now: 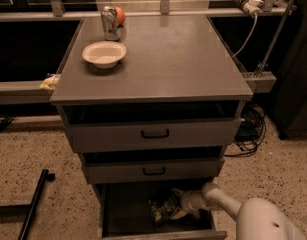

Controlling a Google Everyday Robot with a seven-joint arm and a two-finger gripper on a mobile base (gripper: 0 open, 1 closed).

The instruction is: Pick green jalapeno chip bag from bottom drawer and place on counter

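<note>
Reaches pale gripper (183,204) into deep grey metal bottom drawer (124,211), three o'clock of crinkly olive-green jalapeno chip bag (163,210); clamped or apart, cannot tell. Not yet lifted onto smooth grey counter (183,59), twelve o'clock.

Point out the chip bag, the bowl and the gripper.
chip bag (162,210): camera view, crinkled green middle.
bowl (104,54): camera view, bare pale inside.
gripper (180,207): camera view, its tip, inside the bottom drawer (124,215) at the chip bag.

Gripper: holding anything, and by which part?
Cannot tell. The gripper is beside the chip bag inside the bottom drawer, but any contact is hidden.
</note>
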